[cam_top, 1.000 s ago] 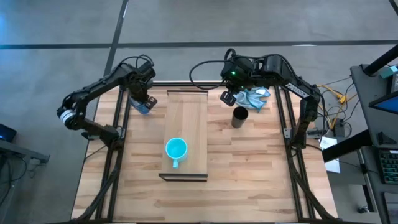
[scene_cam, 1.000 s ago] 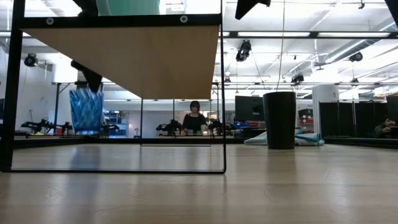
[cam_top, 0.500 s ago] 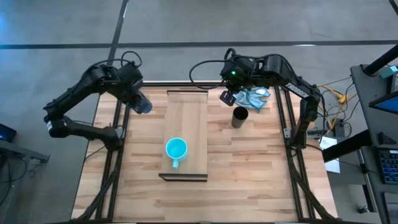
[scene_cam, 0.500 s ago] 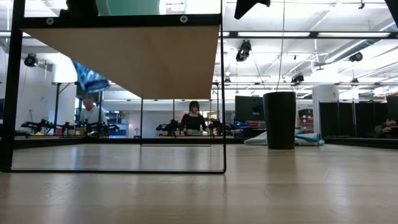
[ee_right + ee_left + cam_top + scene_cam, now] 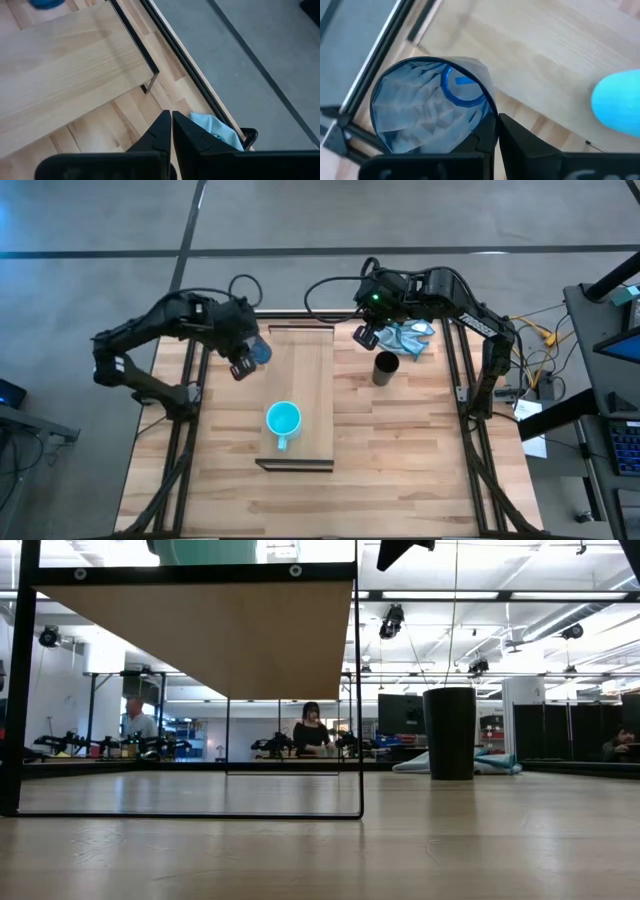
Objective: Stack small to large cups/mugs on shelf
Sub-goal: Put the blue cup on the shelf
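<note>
My left gripper (image 5: 246,360) is shut on the translucent dark blue cup (image 5: 259,352), in the air by the far left edge of the shelf (image 5: 300,395). That cup fills the left wrist view (image 5: 427,107) and is out of the low view. The turquoise mug (image 5: 283,420) stands on its base on the shelf's near half. On the table right of the shelf, the black cup (image 5: 386,368) stands upright (image 5: 450,732). My right gripper (image 5: 366,336) is shut and empty, raised beside the shelf's far right corner (image 5: 150,70). My left gripper holds the blue cup by its wall at the rim (image 5: 489,114), one finger inside the mouth and the other finger (image 5: 520,142) outside. The fingers come in from the mouth side. The cup is lifted clear and tipped off upright.
A light blue cloth (image 5: 410,335) lies at the table's far right, just behind the black cup. The shelf is a raised board on a thin dark frame (image 5: 360,690). Bare tabletop lies to the near side and to both sides of the shelf.
My left gripper has lifted the blue cup off the far left of the table, tipped it, and carried it right toward the shelf's left edge. The cup hung just off the table in the low view a second ago; it has risen out of that view.
</note>
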